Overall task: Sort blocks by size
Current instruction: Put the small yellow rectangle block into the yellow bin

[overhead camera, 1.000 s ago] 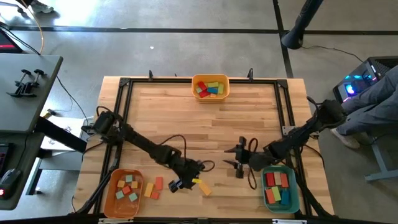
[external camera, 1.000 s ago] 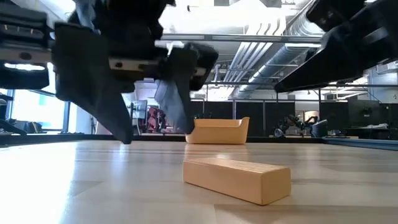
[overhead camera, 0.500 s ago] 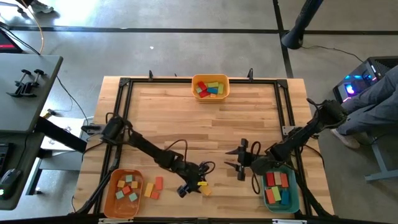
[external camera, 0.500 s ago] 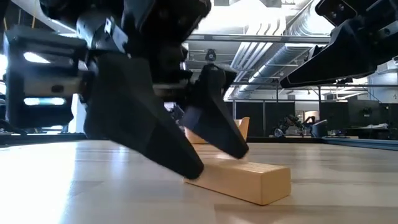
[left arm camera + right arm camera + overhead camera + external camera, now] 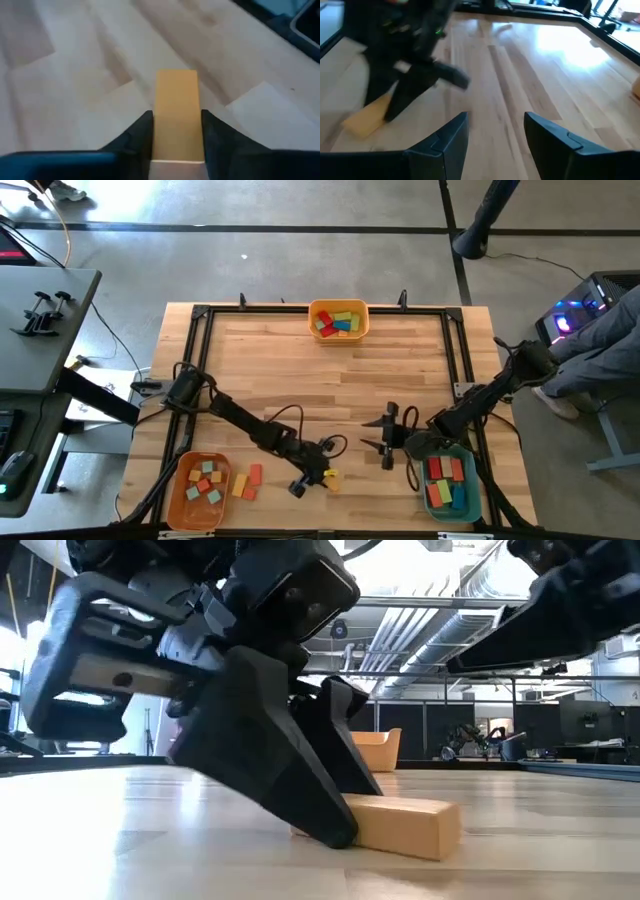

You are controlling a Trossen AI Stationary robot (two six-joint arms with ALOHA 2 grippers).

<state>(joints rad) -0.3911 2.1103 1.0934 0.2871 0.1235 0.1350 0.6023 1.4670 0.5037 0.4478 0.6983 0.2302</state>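
Note:
A long yellow block lies flat on the table near its front edge, and shows close up in the low view and the left wrist view. My left gripper has come down over the end of it that faces the table's left, with one finger on each long side. My right gripper hangs open over the table beside the teal bin, nothing between its fingers. My left gripper pinches the yellow block's two long sides between its two fingers, at the end nearer the gripper. The fingers slant down from the table's left and lie along the block. The block rests flat on the table.
An orange bin with small blocks stands at the front left, with an orange block and two red blocks loose beside it. A yellow bin with blocks is at the far edge. A person's legs are beyond the right edge.
My left gripper has sunk toward the table and moved onto the yellow block, rolling its wrist, and its fingers have closed in on the block's sides. The block has turned a little on the table. My right gripper has kept still.

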